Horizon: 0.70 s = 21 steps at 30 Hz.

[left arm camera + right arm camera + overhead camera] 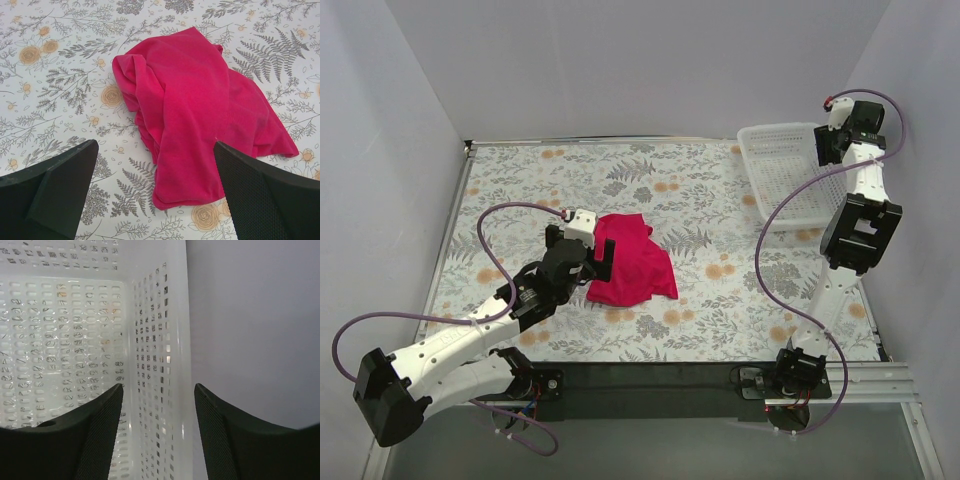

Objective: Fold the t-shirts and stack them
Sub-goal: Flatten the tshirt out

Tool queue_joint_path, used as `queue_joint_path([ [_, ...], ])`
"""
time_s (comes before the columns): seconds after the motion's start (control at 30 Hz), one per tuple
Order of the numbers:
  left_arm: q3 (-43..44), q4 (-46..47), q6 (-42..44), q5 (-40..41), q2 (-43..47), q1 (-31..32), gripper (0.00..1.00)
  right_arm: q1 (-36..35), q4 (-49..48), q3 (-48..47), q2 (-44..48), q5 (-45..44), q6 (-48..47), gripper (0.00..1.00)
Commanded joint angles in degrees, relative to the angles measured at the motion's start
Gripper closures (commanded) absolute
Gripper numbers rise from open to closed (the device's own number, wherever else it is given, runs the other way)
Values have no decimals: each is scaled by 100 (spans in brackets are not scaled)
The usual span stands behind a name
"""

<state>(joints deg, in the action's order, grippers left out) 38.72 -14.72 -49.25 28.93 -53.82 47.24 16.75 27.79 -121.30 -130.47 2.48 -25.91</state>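
Seemingly not begun — the t-shirt (632, 262) lies crumpled, left gripper (602, 262) gaping just beside it, right gripper (157, 390) parted, empty, well apart — spreading out and folding remain

t-shirt (190, 100): magenta cloth, soft, matt, wrinkled.
basket (160, 330): white plastic, perforated mesh, slightly glossy, translucent.
table cover (55, 105): floral print, smooth, matt.
left gripper (155, 145): black, matt; pad (255, 195) finely stippled.

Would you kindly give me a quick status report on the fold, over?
Left end effector open, beside crumpled t-shirt. Right end effector open at basket wall. Nothing blocking.
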Motion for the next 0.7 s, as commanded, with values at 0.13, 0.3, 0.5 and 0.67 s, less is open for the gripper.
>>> queue_joint_path([
  [0.13, -75, 83, 12, 166, 126, -5, 7, -128, -283, 604, 847, 551, -370, 39],
  [0.3, -92, 136, -5, -150, 223, -13, 5, -427, -204, 1783, 2127, 1411, -941, 33],
  [0.5, 135, -48, -672, -730, -23, -13, 3, -848, 147, 3856, 3913, 3580, -1503, 32],
  [0.67, 303, -496, -1892, -1056, 91, -13, 4, -2241, 552, 5684, 5249, 4891, -2496, 29],
])
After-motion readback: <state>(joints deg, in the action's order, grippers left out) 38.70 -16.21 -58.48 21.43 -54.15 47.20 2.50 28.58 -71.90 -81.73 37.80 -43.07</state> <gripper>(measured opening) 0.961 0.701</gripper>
